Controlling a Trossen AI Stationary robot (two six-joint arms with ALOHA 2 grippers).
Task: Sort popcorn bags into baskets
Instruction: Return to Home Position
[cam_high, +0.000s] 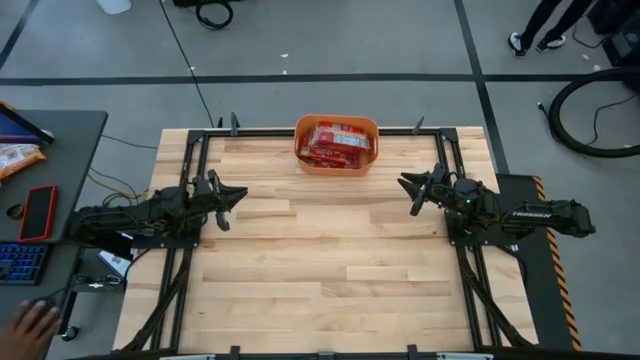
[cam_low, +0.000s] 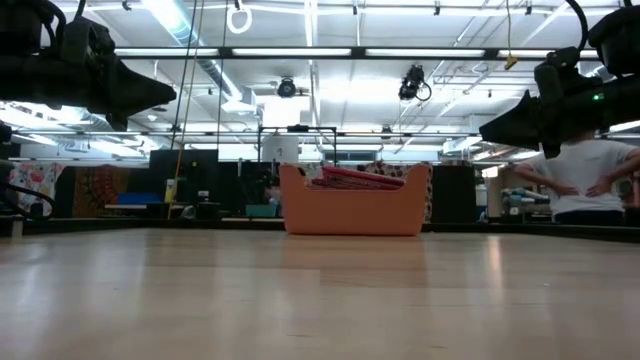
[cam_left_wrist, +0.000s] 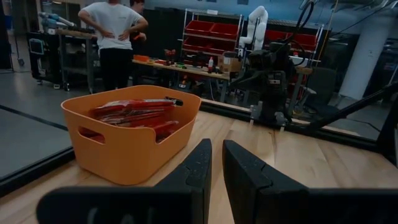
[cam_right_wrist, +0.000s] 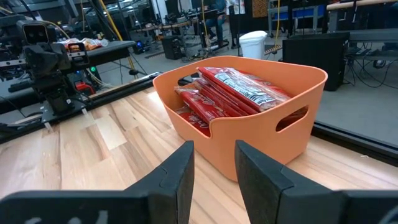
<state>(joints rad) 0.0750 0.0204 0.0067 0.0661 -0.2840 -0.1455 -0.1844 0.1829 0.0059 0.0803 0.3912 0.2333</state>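
A rounded-rectangular orange bin (cam_high: 336, 166) of smooth, solid plastic, with a slot handle cut into its wall, stands at the top centre of the overhead frame, against the far edge of the table (cam_high: 320, 270). Inside it lies a loose heap of popcorn bags (cam_high: 338, 142), flat glossy red packets with pale printing, some of them tilted and reaching above the rim.

The left end effector (cam_high: 232, 205) hangs at middle left of the overhead frame and the right end effector (cam_high: 412, 195) at middle right. Both are raised above the table, well apart from the bin and pointing inward. In the wrist views, the left end effector (cam_left_wrist: 216, 144) has its blunt dark fingers released with only a slim gap between them. The right one (cam_right_wrist: 214, 146) is released with a wider gap. Neither grasps anything, and the bin sits beyond their fingertips.

The table is made of pale wooden planks with a matte grain, framed by black rails. Beyond it is a large workshop with strip lights overhead, shelving and grey floor. A person in a white shirt (cam_low: 590, 170) stands at the right of the low view, back to the camera.
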